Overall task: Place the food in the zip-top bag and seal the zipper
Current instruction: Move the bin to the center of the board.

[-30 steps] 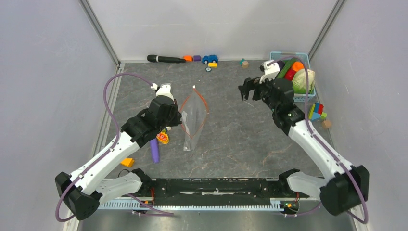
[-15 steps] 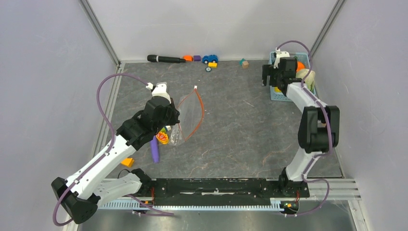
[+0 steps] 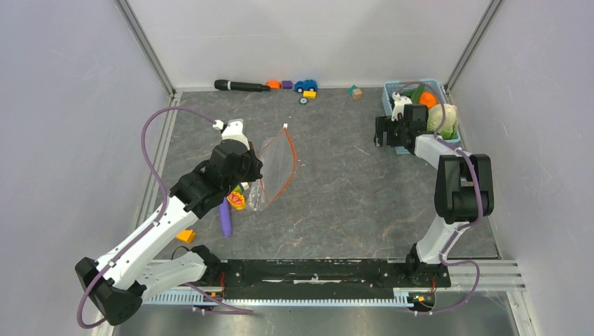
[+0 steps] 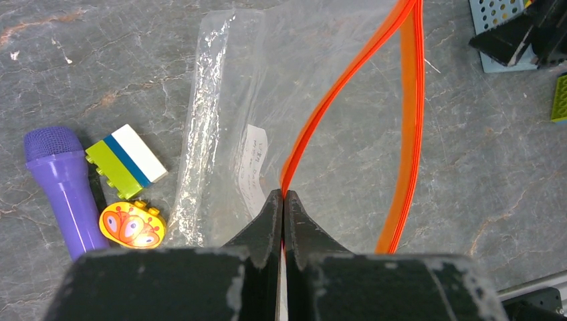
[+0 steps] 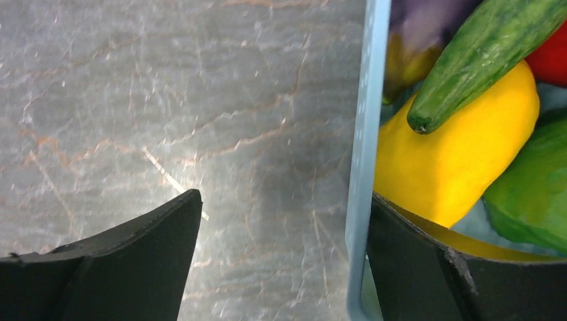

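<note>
My left gripper (image 3: 253,176) is shut on the orange-red zipper (image 4: 348,73) of the clear zip-top bag (image 4: 227,100), pinching one lip near its middle. The bag's mouth hangs open in a loop (image 3: 287,168), and its white label (image 4: 251,167) shows. The food lies in the light blue basket (image 3: 389,94) at the back right: yellow piece (image 5: 455,147), cucumber (image 5: 481,53), eggplant (image 5: 428,20), red piece (image 5: 551,60), cabbage (image 3: 443,119). My right gripper (image 5: 286,197) is open and straddles the basket's left wall (image 5: 371,100), one finger inside against the yellow piece, holding nothing.
A purple stick (image 4: 60,180), a yellow-orange toy (image 4: 132,225) and a green, blue and white block (image 4: 126,160) lie left of the bag. An orange block (image 3: 185,236) lies nearer. A black microphone (image 3: 242,86), toy car (image 3: 305,85) and blocks line the back wall.
My right arm lowered its open fingers over the basket's left wall. My left gripper lifted the bag slightly and its mouth stayed about as open.
</note>
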`<action>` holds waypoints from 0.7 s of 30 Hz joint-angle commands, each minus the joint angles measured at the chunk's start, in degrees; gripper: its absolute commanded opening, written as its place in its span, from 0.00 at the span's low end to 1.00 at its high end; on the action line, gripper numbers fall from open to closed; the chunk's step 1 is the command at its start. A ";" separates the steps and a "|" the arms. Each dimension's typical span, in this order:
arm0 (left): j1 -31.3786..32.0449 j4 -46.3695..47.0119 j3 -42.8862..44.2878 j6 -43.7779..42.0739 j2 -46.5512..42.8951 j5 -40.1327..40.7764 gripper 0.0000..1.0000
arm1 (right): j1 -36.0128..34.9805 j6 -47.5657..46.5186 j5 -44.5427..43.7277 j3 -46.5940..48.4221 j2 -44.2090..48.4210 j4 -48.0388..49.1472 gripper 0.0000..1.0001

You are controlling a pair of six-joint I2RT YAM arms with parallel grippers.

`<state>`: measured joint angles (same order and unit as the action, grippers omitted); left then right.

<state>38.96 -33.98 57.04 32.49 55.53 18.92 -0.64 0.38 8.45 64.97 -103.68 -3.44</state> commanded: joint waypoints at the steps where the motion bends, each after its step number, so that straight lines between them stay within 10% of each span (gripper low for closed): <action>1: -0.38 3.45 -0.31 -0.31 0.44 -0.81 0.02 | -2.08 3.41 3.41 -6.62 5.43 0.74 0.91; 21: -0.33 4.62 -0.08 0.18 2.44 -0.93 0.02 | -32.73 43.14 -14.89 -27.89 22.68 9.99 0.86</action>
<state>38.96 -32.16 56.51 32.49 58.61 17.76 -26.11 27.05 0.25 39.97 -83.42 1.74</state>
